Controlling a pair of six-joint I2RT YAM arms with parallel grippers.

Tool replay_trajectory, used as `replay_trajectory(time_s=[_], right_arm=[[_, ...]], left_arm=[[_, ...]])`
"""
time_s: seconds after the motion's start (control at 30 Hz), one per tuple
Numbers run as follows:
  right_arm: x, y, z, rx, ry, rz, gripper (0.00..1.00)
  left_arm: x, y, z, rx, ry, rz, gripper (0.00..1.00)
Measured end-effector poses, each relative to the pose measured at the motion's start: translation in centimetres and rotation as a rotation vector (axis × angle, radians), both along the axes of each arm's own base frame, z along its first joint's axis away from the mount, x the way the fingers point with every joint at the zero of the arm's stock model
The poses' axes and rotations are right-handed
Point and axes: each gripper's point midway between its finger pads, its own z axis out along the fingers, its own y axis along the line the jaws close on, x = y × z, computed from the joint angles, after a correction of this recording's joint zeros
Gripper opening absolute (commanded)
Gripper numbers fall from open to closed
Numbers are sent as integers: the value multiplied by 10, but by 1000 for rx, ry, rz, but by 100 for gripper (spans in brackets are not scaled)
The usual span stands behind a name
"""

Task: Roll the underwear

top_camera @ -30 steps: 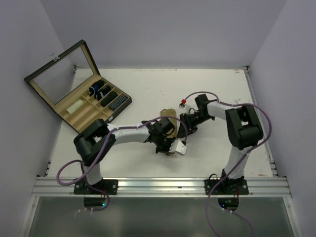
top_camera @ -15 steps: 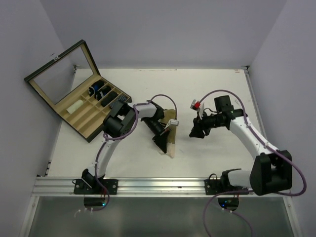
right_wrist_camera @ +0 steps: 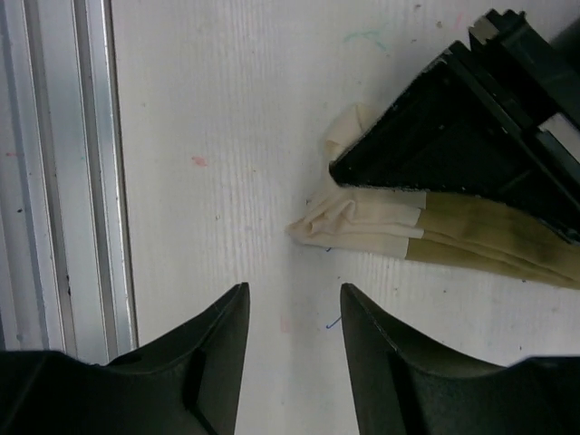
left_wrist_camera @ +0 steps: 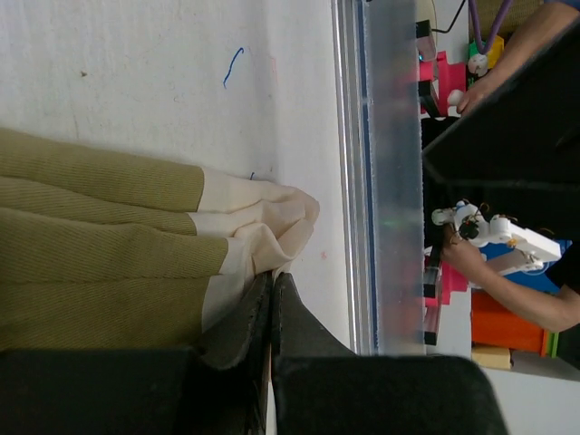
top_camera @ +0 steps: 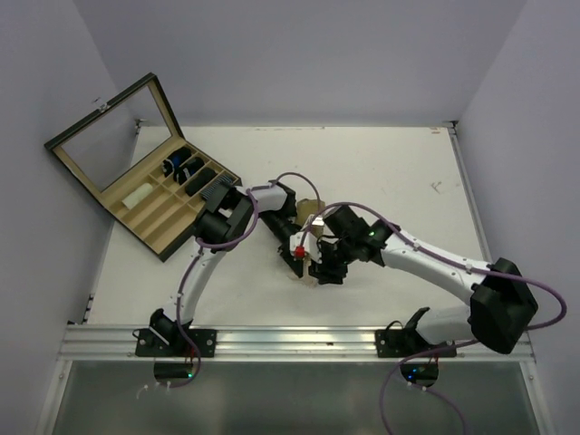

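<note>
The underwear is a folded olive strip with a cream waistband, lying mid-table. In the left wrist view the underwear fills the left side. My left gripper is shut, its tips meeting at the cream fold; no cloth shows between the fingers. From the right wrist camera, the left gripper lies on top of the underwear, with the cream band sticking out beneath it. My right gripper is open and holds nothing, hovering over bare table just short of the cream end. From above, the right gripper sits beside the left gripper.
An open wooden box with a raised glass lid stands at the back left, with dark rolled items in its compartments. An aluminium rail runs along the near table edge, close to the underwear's cream end.
My right arm has swung in from the right of the underwear to its near cream end, and its jaws have opened wider. The left gripper has stayed shut on the strip.
</note>
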Motion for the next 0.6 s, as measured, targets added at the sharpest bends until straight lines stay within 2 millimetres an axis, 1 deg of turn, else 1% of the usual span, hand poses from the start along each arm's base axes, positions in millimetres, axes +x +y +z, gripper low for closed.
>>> replay_trajectory(time_s=[0.03, 0.1, 0.23, 0.5, 0.6], right_arm=[[-4, 7, -6, -17, 0, 15, 51], [-5, 18, -15, -36, -4, 15, 52], [3, 35, -29, -38, -28, -16, 54], [19, 49, -49, -23, -60, -49, 56], [19, 51, -54, -32, -51, -53, 55]], left_arm=[[0, 0, 0, 5, 3, 2, 0], [1, 0, 0, 16, 10, 7, 0], [2, 0, 0, 30, 20, 15, 0], [3, 1, -1, 43, 28, 23, 1], [4, 2, -1, 54, 34, 29, 1]])
